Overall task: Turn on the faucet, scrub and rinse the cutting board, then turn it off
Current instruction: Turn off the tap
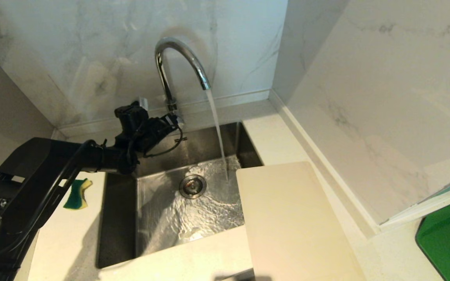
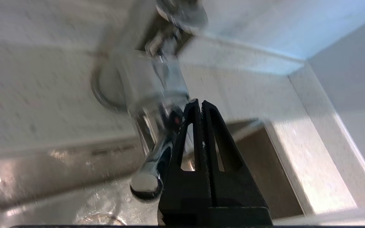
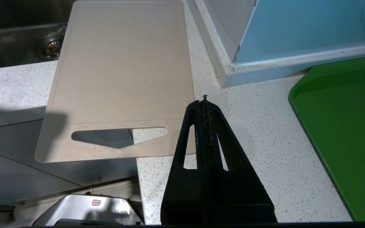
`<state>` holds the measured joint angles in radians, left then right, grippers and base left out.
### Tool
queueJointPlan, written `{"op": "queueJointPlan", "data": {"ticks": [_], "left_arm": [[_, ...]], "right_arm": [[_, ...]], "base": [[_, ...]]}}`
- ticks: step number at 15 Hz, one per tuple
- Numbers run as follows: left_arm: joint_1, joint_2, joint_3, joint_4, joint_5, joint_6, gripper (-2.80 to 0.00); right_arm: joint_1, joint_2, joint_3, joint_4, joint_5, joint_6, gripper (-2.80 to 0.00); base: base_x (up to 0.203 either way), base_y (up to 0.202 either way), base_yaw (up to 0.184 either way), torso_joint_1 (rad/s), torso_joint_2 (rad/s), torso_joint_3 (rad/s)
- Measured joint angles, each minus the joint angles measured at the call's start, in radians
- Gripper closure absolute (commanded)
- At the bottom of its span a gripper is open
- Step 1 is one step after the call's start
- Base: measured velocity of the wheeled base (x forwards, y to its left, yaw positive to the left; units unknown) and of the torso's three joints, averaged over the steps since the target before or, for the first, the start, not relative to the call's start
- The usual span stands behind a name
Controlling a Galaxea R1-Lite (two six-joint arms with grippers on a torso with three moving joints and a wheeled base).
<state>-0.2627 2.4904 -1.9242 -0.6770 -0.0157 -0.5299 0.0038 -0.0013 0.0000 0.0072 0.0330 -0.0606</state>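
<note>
The chrome faucet (image 1: 178, 58) stands behind the sink, and a stream of water runs from its spout into the basin. My left gripper (image 1: 172, 124) is at the faucet's base, shut with nothing between its fingers (image 2: 200, 103). The thin side lever (image 2: 150, 171) lies close along the outside of one finger. The cream cutting board (image 1: 287, 218) lies flat on the counter to the right of the sink, its far corner over the basin. Its slot handle (image 3: 119, 136) overhangs the counter's front edge. My right gripper (image 3: 204, 101) hangs shut beside that handle end, outside the head view.
A green and yellow sponge (image 1: 77, 193) lies on the counter left of the steel sink (image 1: 123, 218), beneath my left arm. A dark green board (image 1: 449, 238) lies at the far right. Marble walls close in behind and to the right.
</note>
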Motion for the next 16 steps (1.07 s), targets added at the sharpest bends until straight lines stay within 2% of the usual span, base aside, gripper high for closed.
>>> {"op": "queueJointPlan", "data": {"ticks": [10, 14, 16], "left_arm": [[0.048, 0.014, -0.024, 0.006, -0.020, -0.039, 0.00], [0.040, -0.001, -0.010, 0.012, -0.006, -0.065, 0.00], [0.017, -0.026, 0.038, 0.016, -0.006, -0.074, 0.00]], "right_arm": [[0.000, 0.000, 0.000, 0.000, 0.000, 0.000, 0.00], [0.000, 0.000, 0.000, -0.001, 0.000, 0.000, 0.00], [0.000, 0.000, 0.000, -0.001, 0.000, 0.000, 0.00]], "base": [[0.000, 0.000, 0.000, 0.000, 0.00, 0.000], [0.000, 0.000, 0.000, 0.000, 0.00, 0.000], [0.000, 0.000, 0.000, 0.000, 0.00, 0.000]]}}
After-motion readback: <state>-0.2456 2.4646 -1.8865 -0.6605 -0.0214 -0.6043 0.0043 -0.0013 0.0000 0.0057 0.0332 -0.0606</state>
